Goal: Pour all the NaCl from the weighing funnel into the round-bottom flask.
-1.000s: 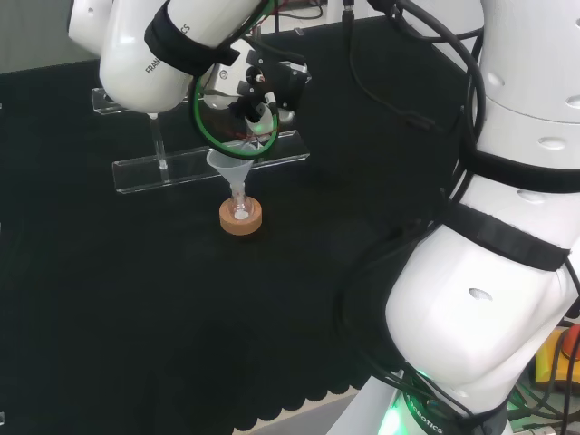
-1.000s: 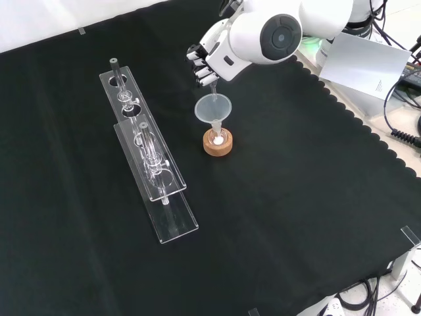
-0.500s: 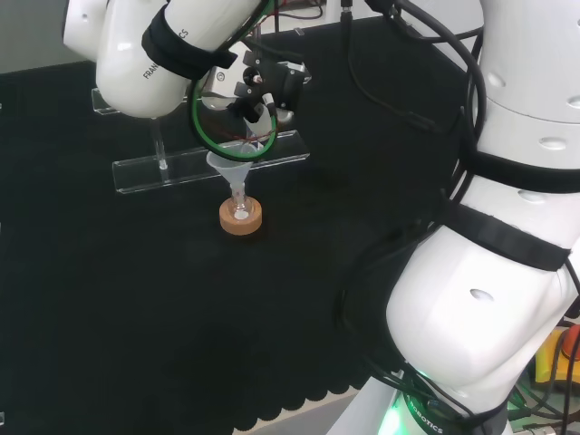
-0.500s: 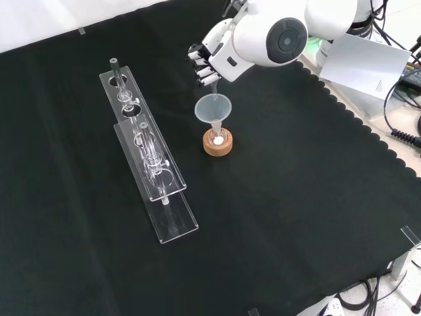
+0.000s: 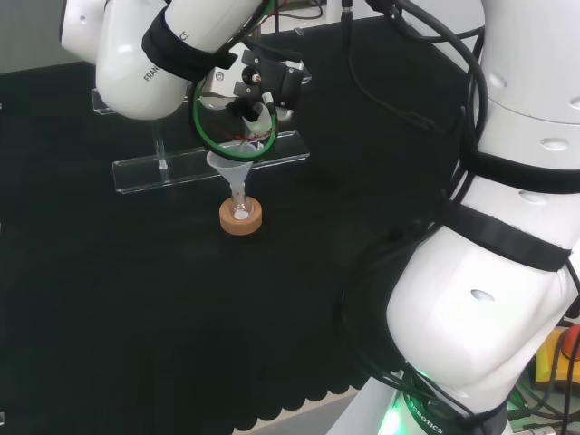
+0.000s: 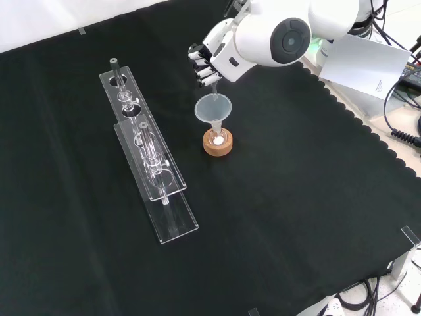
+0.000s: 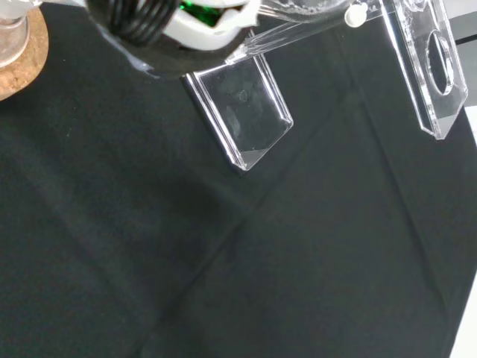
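Hand (image 6: 205,64) above funnel (image 6: 213,106), fingers curled round clear weighing funnel (image 6: 212,81) (hard to see), tipped spout-down to drop NaCl in. Round-bottom flask (image 6: 217,137) in cork ring (image 6: 218,145), upright, at funnel's 6 o'clock in front view. White grains in flask. Racks (image 6: 146,148) at 9 o'clock, clear of pour.

cloth (image 6: 296,210): black, matt | stand (image 6: 218,145): rough cork | funnel (image 6: 213,107): cloudy plastic | racks (image 6: 148,168): clear, glossy | arm (image 6: 276,39): glossy white
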Motion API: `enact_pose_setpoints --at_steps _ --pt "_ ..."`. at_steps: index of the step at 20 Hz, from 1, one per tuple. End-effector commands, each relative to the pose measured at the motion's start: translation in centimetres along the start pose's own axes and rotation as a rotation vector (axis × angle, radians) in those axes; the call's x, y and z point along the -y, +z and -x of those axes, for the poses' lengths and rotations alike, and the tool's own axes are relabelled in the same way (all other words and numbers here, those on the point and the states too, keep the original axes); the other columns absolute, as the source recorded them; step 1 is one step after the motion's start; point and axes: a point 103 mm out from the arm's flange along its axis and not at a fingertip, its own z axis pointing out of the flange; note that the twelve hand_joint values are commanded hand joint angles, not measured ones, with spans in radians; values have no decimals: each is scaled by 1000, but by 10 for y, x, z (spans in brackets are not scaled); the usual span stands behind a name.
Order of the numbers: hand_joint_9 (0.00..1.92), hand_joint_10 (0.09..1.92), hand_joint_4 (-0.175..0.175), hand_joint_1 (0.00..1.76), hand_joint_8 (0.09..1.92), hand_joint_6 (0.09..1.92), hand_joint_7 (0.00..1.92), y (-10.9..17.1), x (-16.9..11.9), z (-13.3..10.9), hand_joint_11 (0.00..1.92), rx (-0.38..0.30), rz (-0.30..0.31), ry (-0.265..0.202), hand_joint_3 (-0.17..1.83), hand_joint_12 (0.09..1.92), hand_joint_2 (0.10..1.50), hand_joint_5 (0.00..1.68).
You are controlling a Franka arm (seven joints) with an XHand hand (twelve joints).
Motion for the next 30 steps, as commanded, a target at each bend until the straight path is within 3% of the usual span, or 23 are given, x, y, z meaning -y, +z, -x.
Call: enact_pose_setpoints --at_steps 1,30 --pt "1379 351 -175 1280 805 823 1144 -4 0 -1 1301 29 -6 3 219 690 942 1101" --pt "1381 344 -175 1279 808 826 1141 -17 4 -10 1301 84 2 5 204 685 951 1098"
